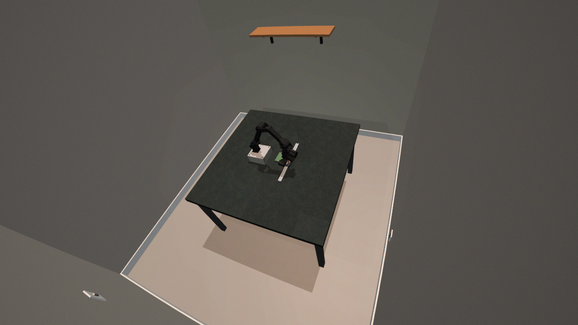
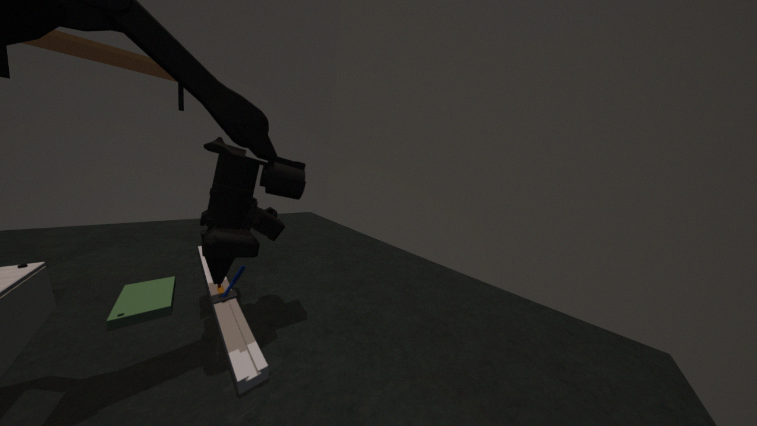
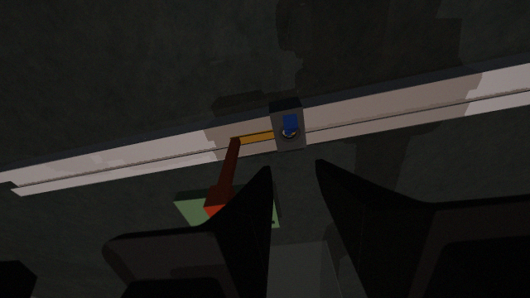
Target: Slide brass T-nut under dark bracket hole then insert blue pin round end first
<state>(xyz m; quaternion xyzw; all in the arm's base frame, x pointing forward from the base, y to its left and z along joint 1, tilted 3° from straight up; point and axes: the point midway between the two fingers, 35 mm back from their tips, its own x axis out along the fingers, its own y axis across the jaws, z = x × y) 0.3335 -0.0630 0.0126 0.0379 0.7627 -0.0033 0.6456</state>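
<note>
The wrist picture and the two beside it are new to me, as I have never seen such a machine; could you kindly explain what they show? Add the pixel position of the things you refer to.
It is one black robot arm (image 1: 275, 134) (image 2: 185, 65) ending in two fingers (image 1: 286, 164) (image 2: 217, 283). The top picture looks down from high up on the whole table (image 1: 258, 210) (image 2: 423, 339) (image 3: 103, 62); the exterior one looks across it from the side; the wrist one looks past the fingers. On the table lie a pale metal rail (image 1: 283, 173) (image 2: 232, 324) (image 3: 373, 112) and a green tray (image 1: 278, 157) (image 2: 144, 297) (image 3: 191, 211). A dark bracket (image 2: 230, 296) (image 3: 295, 144) sits across the rail, with a blue pin (image 2: 235, 279) (image 3: 291, 122) leaning in its hole. Beside the bracket, a brass nut (image 2: 220, 290) (image 3: 258, 136) shows in the slot, its orange handle (image 3: 230, 163) sticking up. The fingers stand apart and hold nothing.
</note>
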